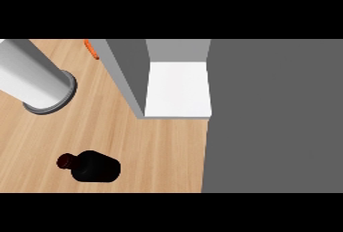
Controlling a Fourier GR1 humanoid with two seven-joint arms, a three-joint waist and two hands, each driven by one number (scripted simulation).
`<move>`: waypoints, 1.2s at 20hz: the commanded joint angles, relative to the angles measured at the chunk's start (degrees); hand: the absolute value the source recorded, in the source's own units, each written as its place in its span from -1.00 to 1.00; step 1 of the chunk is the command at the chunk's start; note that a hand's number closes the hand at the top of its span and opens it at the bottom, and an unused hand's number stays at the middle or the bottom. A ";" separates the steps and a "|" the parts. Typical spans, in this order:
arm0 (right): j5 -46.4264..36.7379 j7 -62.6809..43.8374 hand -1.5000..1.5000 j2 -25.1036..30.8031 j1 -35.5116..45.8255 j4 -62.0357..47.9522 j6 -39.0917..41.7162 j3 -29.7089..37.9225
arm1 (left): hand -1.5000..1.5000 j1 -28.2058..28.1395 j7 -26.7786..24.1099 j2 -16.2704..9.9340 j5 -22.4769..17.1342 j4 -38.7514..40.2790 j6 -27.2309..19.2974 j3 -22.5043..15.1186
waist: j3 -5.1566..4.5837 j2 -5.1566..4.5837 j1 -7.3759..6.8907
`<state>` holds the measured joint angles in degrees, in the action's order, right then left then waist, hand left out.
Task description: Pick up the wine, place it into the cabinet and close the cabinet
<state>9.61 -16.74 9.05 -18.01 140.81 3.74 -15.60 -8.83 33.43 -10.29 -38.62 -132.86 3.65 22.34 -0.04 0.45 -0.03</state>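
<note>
L hand: out of view | R hand: out of view

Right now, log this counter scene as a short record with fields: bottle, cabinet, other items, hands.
wine bottle: dark wine bottle on the wooden counter, lower left of the view, seen from above
cabinet: cabinet open, white inner floor showing, nothing visible inside
cabinet door: large grey panel on the right side, apparently the open door
other items: grey cylinder upper left; small orange object behind the cabinet's left wall
hands: neither in view
task state: bottle not yet picked up
</note>
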 commanded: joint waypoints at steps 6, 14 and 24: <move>9.76 -4.65 -1.00 1.76 -3.04 11.89 1.00 5.13 | -1.00 -4.92 -8.62 3.25 1.06 6.99 12.15 -0.47 | 0.02 -0.33 0.44; 7.11 -1.26 -1.00 -0.04 -6.25 10.42 2.79 2.37 | -1.00 -2.53 -20.60 7.18 16.15 17.32 12.11 -1.71 | 0.02 -0.33 0.89; 11.19 0.34 -1.00 1.31 -7.03 9.28 7.21 7.04 | -1.00 -1.80 -32.81 7.62 21.81 35.87 17.54 -2.49 | 0.02 -0.38 0.73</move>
<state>10.32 -11.89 9.17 -22.14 140.20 10.30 -11.13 -10.55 3.01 -2.22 -17.30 -101.42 18.98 20.06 -0.03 0.06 0.90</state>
